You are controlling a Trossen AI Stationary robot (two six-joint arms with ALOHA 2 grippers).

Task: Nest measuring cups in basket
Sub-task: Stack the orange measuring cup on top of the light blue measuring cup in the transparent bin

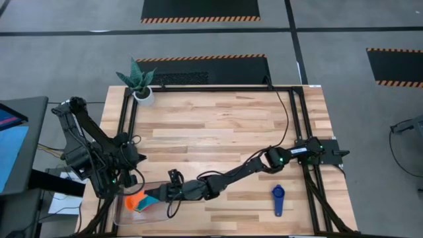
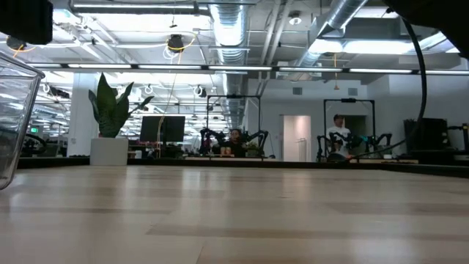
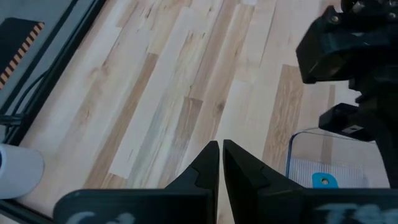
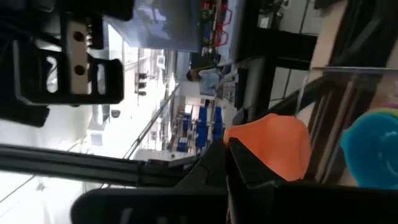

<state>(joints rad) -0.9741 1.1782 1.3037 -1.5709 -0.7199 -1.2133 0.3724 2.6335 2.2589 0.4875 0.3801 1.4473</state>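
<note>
Lower left of the high view: right gripper (image 1: 160, 195), fingers pressed together, reaches into the basket (image 1: 120, 210) beside the orange cup (image 1: 135, 202) and nested cups. It's likely adjusting the stack; next comes fetching the dark blue cup (image 1: 277, 199) at lower right. Left gripper (image 3: 221, 163) waits pinched shut, empty, near the basket.

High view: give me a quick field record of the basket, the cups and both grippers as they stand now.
basket: clear tray at the table's near left edge
cups in basket: orange cup and a light blue cup, side by side
cup outside: dark blue cup lying on the table's right side
right gripper: shut, reaching over the basket beside the cups; whether it grips one is unclear
left gripper: shut, empty, over bare wood beside the basket
</note>
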